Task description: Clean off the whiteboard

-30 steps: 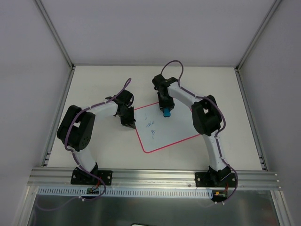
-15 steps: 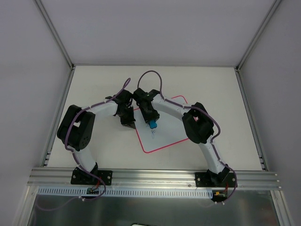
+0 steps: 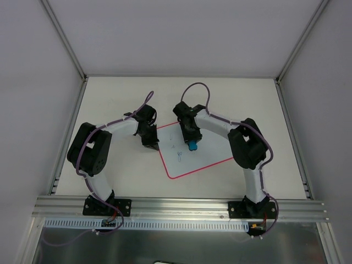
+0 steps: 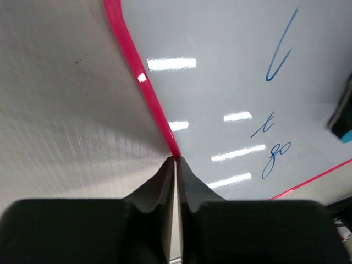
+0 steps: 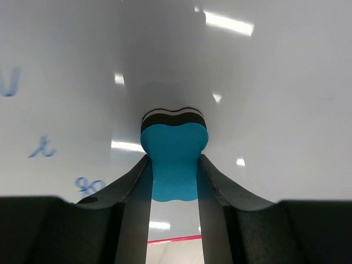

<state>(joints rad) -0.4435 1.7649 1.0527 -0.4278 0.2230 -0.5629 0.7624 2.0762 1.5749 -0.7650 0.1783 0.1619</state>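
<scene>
Gripping the blue eraser (image 5: pixel 175 140) in my narrowly parted right claw (image 5: pixel 175 162); my left claw (image 4: pixel 176 162), closed tight, sits at the whiteboard (image 4: pixel 220 66) rim. Uneven pressure could skid the board, leaving writing (image 4: pixel 270 159).

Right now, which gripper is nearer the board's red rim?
Left. The left gripper, shut, has its tips at the rim; the right gripper holds the eraser at the middle of the board, away from the rim.
</scene>
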